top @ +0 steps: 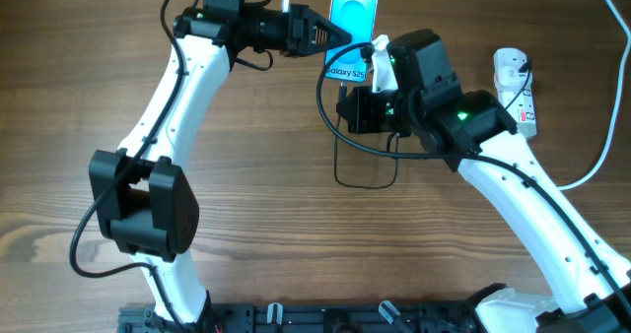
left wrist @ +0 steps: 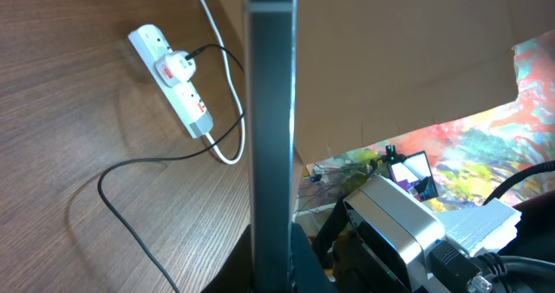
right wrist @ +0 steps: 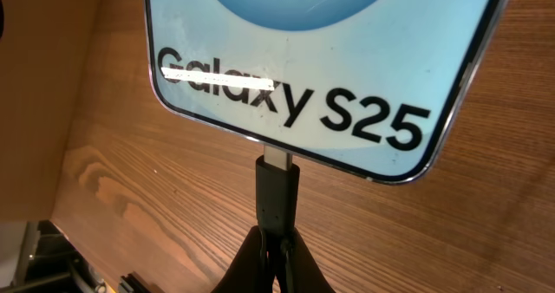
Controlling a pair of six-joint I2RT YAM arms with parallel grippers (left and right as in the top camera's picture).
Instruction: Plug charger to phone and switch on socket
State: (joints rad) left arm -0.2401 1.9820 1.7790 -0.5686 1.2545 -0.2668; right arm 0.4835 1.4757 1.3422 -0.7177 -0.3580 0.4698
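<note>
The phone, cyan screen with dark "Galaxy S25" lettering, is held up off the table at the far middle. My left gripper is shut on its side edge. In the left wrist view the phone is a dark edge-on bar rising from between that gripper's fingers. My right gripper is shut on the charger's black connector. Its silver tip meets the bottom edge of the phone, with a short bit of metal showing. The charger's cable loops on the table. The white socket lies at the far right.
A white plug with a black lead sits in the socket. The socket's thicker white cord curves along the table's right edge. The right arm's wrist hangs close below the phone. Brown wood table all around.
</note>
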